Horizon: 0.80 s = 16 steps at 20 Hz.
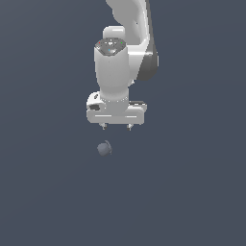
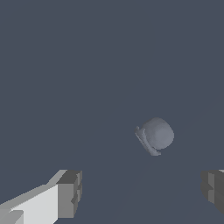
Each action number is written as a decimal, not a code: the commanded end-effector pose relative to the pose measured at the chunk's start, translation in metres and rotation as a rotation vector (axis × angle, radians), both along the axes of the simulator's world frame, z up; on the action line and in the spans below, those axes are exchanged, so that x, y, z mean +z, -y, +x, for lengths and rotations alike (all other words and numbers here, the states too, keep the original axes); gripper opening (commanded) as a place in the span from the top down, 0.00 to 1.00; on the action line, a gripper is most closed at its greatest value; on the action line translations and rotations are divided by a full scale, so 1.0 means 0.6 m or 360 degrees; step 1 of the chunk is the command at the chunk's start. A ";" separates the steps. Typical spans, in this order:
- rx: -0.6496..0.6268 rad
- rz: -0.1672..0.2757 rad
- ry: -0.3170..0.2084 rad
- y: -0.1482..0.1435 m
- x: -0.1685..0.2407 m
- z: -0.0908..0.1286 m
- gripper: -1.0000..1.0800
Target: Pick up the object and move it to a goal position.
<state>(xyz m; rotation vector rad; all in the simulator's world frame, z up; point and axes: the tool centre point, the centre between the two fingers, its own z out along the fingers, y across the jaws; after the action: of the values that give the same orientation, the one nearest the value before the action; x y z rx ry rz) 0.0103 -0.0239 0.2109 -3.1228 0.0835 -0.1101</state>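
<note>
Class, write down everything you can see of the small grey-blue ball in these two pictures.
The ball is small, dull grey-blue and matte, rounded, with a darker, flatter part on one side, clearest in the wrist view. It lies free on the plain dark ground; nothing touches it. It sits below the white gripper, toward the exterior view's left of its middle. The fingers stand wide apart, clear of it.

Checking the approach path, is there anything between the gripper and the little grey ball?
Nothing. In the exterior view, only bare dark ground separates the gripper from the ball.
</note>
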 end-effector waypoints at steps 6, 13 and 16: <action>-0.0014 -0.0003 0.0016 0.007 0.010 0.002 0.04; 0.0068 -0.0015 0.0006 0.017 -0.008 0.005 0.04; 0.0131 -0.0023 -0.0003 0.024 -0.022 0.007 0.04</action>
<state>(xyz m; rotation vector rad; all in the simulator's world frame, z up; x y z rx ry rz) 0.0139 -0.0361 0.2023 -3.1335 -0.0154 -0.1125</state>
